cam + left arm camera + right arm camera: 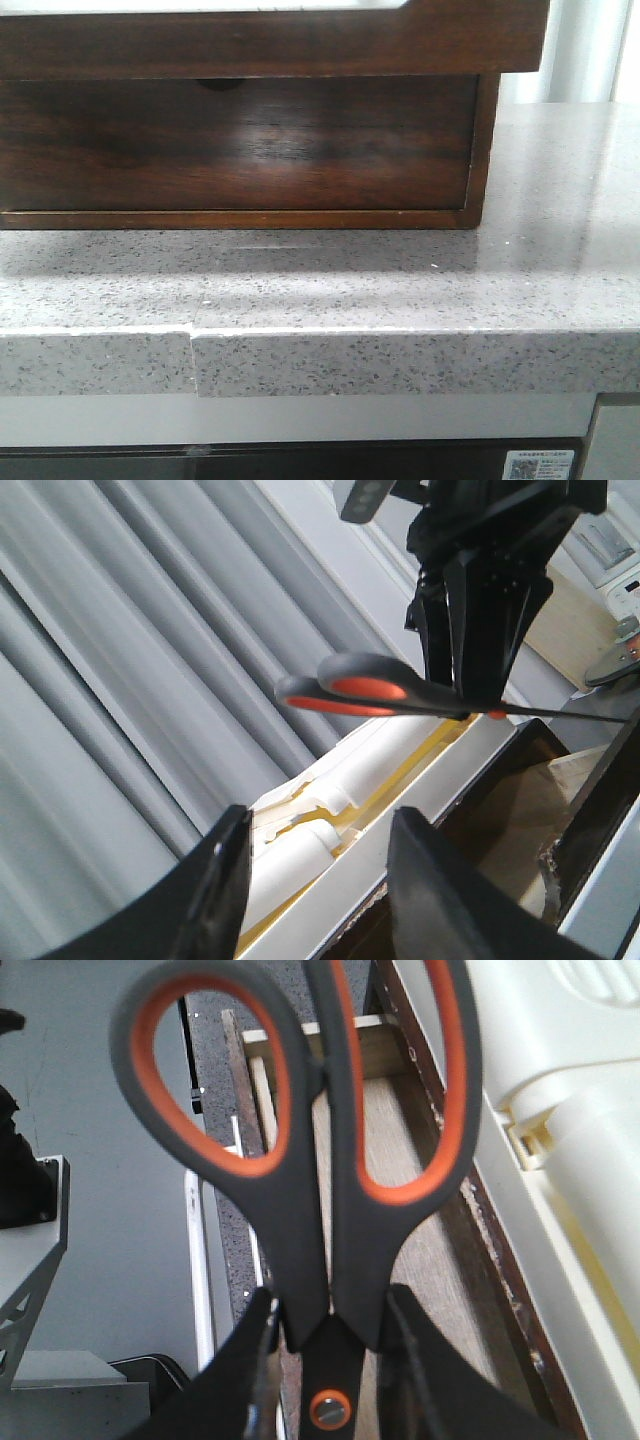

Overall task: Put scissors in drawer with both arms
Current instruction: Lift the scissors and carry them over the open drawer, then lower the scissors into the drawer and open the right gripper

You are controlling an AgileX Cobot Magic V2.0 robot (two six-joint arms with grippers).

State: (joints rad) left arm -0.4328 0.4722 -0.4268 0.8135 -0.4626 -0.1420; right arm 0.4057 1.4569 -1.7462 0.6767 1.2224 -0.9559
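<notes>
The scissors (320,1150), grey handles with orange loop inserts, hang in my right gripper (330,1330), which is shut on them just above the pivot screw, loops pointing away from the camera. Below them lies the pulled-out drawer (400,1160) with its pale wooden floor. In the left wrist view the scissors (360,692) lie level under the right gripper's black fingers (480,630), above the open drawer (500,810). My left gripper (318,825) stands open with nothing between its fingers, near the drawer's edge. In the front view the drawer (270,45) juts out at the top; no gripper shows there.
Under the drawer is the chest's taller front with a half-round notch (240,145), standing on a speckled grey counter (400,280) whose front edge is close to the camera. A white moulded plastic piece (330,800) lies along the drawer's far side. A grey curtain (120,680) hangs behind.
</notes>
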